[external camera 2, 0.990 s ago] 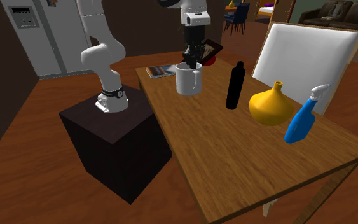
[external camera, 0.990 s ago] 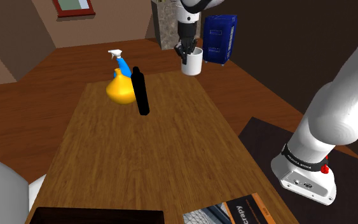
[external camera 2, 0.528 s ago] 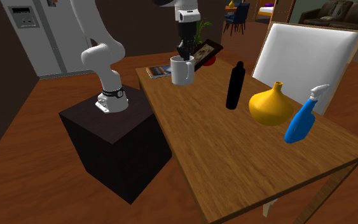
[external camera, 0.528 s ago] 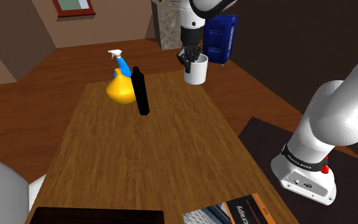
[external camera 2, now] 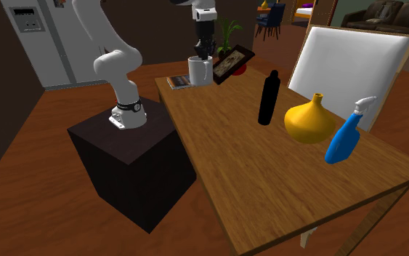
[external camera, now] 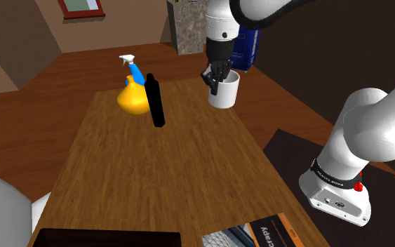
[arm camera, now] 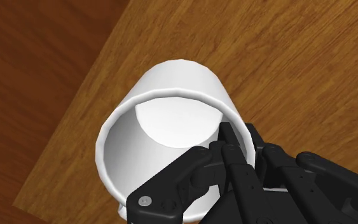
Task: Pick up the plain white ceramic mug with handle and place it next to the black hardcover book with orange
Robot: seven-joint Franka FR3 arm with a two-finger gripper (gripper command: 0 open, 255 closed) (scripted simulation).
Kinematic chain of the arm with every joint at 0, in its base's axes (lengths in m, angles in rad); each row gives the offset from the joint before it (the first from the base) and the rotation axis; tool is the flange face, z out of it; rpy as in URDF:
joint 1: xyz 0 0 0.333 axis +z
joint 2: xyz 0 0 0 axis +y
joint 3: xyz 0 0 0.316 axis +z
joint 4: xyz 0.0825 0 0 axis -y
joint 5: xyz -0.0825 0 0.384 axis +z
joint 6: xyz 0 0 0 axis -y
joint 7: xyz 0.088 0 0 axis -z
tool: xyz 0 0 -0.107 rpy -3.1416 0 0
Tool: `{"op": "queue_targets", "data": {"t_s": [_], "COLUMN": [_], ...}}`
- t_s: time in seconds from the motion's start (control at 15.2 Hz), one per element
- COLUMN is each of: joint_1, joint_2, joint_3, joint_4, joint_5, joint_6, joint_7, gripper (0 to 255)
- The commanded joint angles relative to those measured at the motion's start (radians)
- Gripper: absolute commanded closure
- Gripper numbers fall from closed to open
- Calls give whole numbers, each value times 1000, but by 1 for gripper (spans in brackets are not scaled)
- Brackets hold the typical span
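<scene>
My black gripper [external camera: 215, 78] is shut on the rim of a plain white mug [external camera: 226, 92], one finger inside and one outside. The mug hangs in the air above the wooden table [external camera: 161, 168], over its edge on the shoulder view's right. From the second exterior view the mug [external camera 2: 197, 70] and gripper [external camera 2: 202, 51] are above the table's far end, close to the book [external camera 2: 179, 82]. The wrist view looks down into the mug [arm camera: 165, 133] with the fingers [arm camera: 225, 159] clasping its wall. The book [external camera: 259, 235], black with an orange band, lies at the table's near corner.
A black bottle [external camera: 156, 102], a yellow vase [external camera: 132, 99] and a blue spray bottle [external camera: 136, 70] stand at the table's far end. A dark picture frame stands tilted beside the book. A white chair [external camera 2: 355, 65] stands behind the table, and my stand [external camera 2: 134, 167] beside it.
The arm has carried the mug toward the shoulder view's right and lower, which in the second exterior view is away toward the book's end. The grip has stayed shut.
</scene>
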Motion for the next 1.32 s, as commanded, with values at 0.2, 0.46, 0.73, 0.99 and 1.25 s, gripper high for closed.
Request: {"op": "queue_targets", "data": {"t_s": [0.2, 0.46, 0.73, 0.99, 1.25], "joint_1": [54, 101, 148, 192, 215], "joint_2": [-93, -153, -195, -219, -223], "joint_3": [71, 136, 207, 282, 334], "joint_4": [-56, -83, -92, -82, -79], "joint_5": [49, 95, 144, 193, 224], "joint_6": [-35, -64, -93, -118, -118], "joint_7": [94, 178, 266, 359, 417], "gripper": [255, 255, 255, 255, 255]}}
